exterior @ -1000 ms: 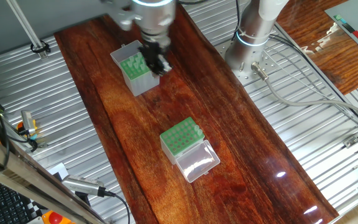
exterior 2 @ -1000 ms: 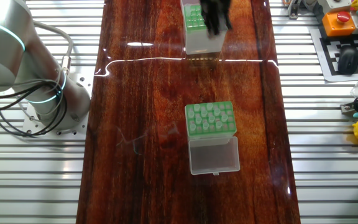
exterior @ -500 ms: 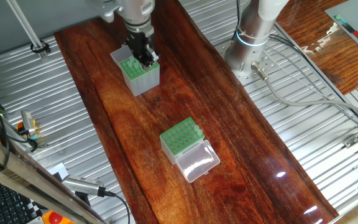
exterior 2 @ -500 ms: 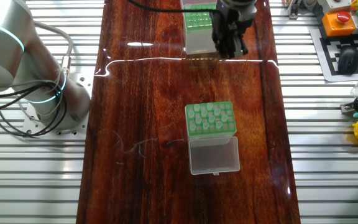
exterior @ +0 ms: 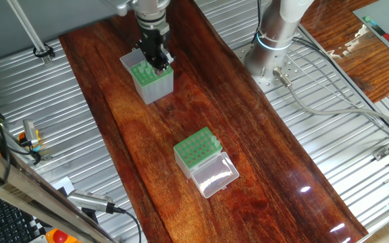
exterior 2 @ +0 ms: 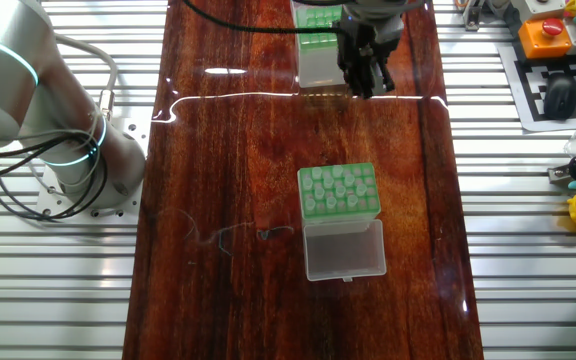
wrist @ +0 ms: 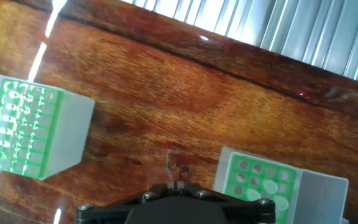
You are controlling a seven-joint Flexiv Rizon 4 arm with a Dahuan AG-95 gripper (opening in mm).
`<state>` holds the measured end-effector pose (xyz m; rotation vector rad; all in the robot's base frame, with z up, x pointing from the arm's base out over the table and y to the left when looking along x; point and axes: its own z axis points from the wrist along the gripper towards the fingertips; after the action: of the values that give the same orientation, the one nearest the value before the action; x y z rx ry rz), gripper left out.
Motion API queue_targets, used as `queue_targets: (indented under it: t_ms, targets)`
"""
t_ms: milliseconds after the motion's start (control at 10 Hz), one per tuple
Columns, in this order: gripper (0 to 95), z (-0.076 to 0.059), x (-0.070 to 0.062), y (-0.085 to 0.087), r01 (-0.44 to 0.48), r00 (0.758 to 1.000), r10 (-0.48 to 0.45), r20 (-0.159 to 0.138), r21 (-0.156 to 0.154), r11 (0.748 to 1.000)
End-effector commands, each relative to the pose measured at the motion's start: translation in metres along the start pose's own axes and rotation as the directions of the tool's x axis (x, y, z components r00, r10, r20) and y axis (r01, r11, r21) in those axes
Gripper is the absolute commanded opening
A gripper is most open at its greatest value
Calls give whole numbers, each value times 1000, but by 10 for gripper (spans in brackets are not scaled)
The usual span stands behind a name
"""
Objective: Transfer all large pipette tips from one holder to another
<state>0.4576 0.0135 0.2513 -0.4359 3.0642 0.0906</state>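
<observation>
1. Gripper point(exterior: 158, 62) sits in the upper left of one fixed view, over the right edge of the taller holder point(exterior: 147, 82). Dark fingers point down at its green top.
2. In the other fixed view the gripper point(exterior 2: 366, 80) is at top centre, overlapping the right side of the same holder point(exterior 2: 314, 55).
3. Jaw opening: closed. Fingers read as one dark mass in both fixed views, and the hand view shows the black gripper along its bottom edge, fingertips together.
4. Shorter box point(exterior: 196, 150) stands mid-frame on the wooden table point(exterior: 262, 148), well apart from the taller holder. Its clear lid point(exterior: 215, 177) lies open, toward the lower right.
5. Large pipette tips point(exterior 2: 338, 188) show as pale round collars in the shorter box's green plate, spread across the rows.
6. Hand view: the taller holder point(wrist: 27, 127) is at the left and the shorter box point(wrist: 260, 180) at the lower right, with a few pale collars in its holes.
</observation>
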Motion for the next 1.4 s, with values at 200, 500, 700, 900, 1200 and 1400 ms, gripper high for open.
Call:
queue_targets:
  t_ms: [200, 500, 700, 900, 1200, 1400]
  targets:
    - [0, 2, 5, -60, -81, 996, 82, -38, 44, 996]
    - [0, 2, 6, -73, -61, 997, 63, -40, 41, 997]
    - [0, 2, 6, -73, -78, 996, 79, -29, 41, 996]
    - [190, 2, 6, -73, -138, 990, 139, -25, 45, 989]
    - [190, 2, 6, -73, -216, 976, 217, -11, 54, 975]
    - [190, 5, 8, -90, -221, 975, 221, -4, 48, 974]
